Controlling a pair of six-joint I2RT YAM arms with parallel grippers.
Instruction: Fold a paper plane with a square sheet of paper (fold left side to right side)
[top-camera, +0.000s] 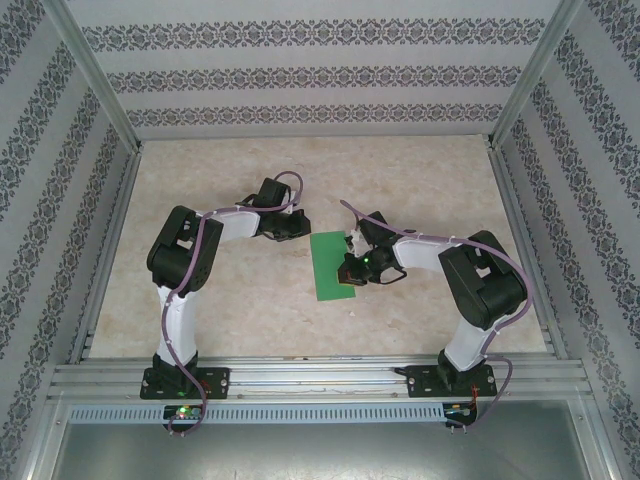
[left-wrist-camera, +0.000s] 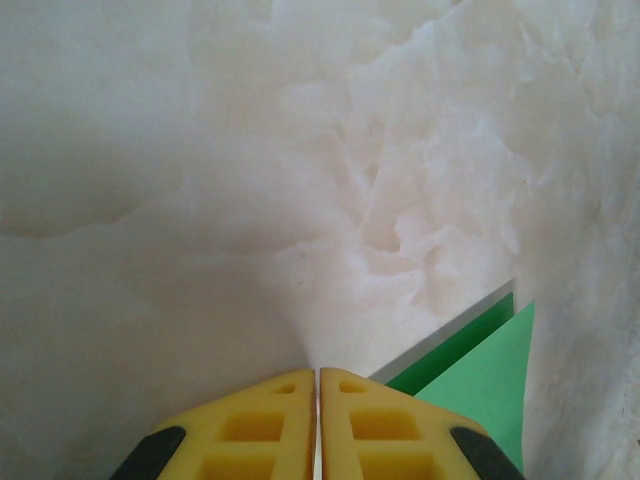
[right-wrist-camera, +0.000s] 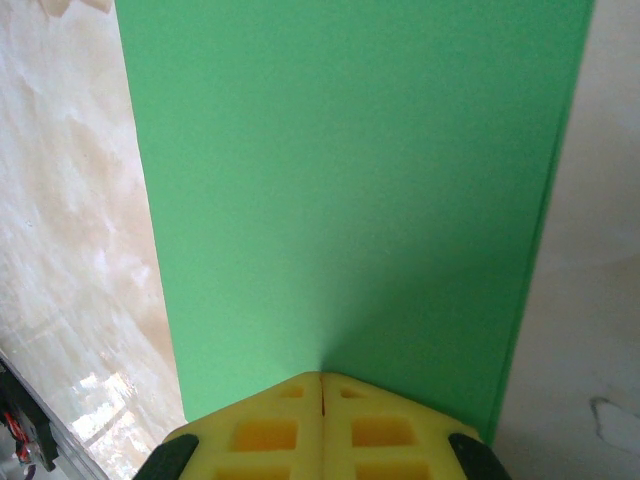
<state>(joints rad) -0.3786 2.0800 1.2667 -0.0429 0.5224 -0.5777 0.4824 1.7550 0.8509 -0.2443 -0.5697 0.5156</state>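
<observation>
1. The far edge of the table (top-camera: 320, 175) lies bare, open for passage up to the patterned back wall (top-camera: 300, 75).
2. The side walls (top-camera: 60, 200) close the left and right edges.
3. At the middle, the left gripper (top-camera: 296, 228) (left-wrist-camera: 318, 385), fingers together, crowds the far-left corner of the green sheet (top-camera: 328, 262) (left-wrist-camera: 480, 385) (right-wrist-camera: 340, 180).
4. The right gripper (top-camera: 350, 275) (right-wrist-camera: 322, 380), fingers together, covers the sheet's near-right part.
5. The sheet's near-left side is open down to the rail (top-camera: 320, 375).

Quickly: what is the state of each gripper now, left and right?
Left gripper: closed, holding nothing.
Right gripper: closed, tips over the thin bright green paper sheet, gripping nothing visible.
</observation>
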